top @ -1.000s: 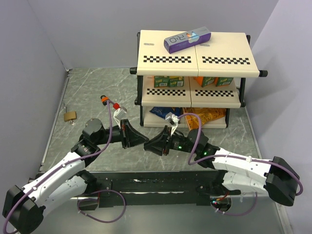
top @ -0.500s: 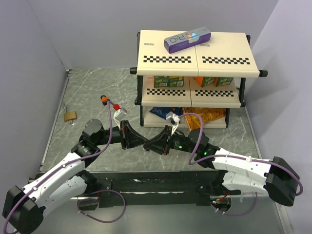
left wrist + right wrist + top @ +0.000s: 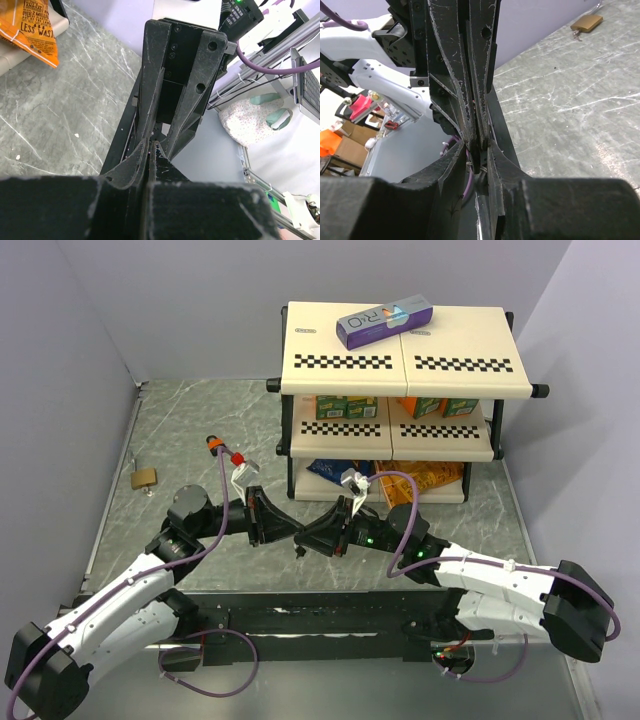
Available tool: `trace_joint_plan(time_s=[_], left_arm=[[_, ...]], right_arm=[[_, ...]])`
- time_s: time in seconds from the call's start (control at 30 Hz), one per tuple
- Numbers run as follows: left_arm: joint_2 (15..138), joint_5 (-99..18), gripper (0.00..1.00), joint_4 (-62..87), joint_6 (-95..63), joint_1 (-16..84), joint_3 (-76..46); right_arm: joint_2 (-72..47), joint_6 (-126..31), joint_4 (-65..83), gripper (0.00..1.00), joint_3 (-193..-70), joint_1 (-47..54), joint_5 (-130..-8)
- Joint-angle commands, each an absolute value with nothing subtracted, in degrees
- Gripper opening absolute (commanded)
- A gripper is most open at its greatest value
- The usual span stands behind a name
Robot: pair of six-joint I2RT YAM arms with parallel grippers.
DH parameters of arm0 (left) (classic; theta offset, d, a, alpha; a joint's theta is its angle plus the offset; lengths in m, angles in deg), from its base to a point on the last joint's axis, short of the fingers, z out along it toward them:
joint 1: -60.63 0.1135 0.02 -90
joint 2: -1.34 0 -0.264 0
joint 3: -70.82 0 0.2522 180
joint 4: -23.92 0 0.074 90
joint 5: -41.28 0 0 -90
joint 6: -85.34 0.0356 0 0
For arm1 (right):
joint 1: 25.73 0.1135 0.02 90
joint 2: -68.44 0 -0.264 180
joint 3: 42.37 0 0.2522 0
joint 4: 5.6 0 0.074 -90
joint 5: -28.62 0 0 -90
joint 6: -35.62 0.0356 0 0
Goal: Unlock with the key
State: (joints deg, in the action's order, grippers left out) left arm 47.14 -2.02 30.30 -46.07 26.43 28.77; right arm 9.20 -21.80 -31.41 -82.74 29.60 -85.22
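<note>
The grey marbled bench (image 3: 180, 430) is seen whole only from the top camera; each wrist view gives one strip of it. The three-tier shelf rack (image 3: 400, 365) is likewise shown complete only from above, its lower levels shaded so that the packets there are partly hidden. From the left wrist only a corner of the rack and an orange snack bag (image 3: 30, 30), cut by the frame edge, are seen.

The left arm (image 3: 130, 590) and the right arm (image 3: 480, 575) are brought tip to tip above the bench in front of the rack. The left hand (image 3: 292, 532) is pressed shut, its fingers (image 3: 142, 155) meeting with hardly a gap. The right hand (image 3: 306, 538) is set narrow, and in its own wrist view its fingers (image 3: 495, 165) are placed on either side of the left hand's tips. Whether they clamp anything cannot be told.

A purple box (image 3: 385, 320) on the top shelf is shown only from above. The brass padlock (image 3: 145, 477) lies on the bench near the left wall, well apart from both hands.

The key cannot be made out with certainty. Where the fingertips meet, a small dark speck (image 3: 300, 550) is seen from above; the wrist views are too crowded to resolve it.
</note>
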Motion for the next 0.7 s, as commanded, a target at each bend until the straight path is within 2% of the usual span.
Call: trace_joint_plan(time_s=[0.0,0.4,0.67], left_arm=[[46.8,-2.5,0.01,34.9,-46.8,26.4,28.7],[46.7,-2.6,0.01,34.9,-46.8,26.4,28.7],[46.9,-2.6,0.01,34.3,-46.3,26.4,28.6]], right_arm=[[8.4,-21.5,-33.5,0.30,-83.8,29.6,-86.6],[8.1,-21.5,-33.7,0.33,-83.6,29.5,-86.8],[9.3,-21.7,-33.9,0.09,-82.9,29.6,-85.6]])
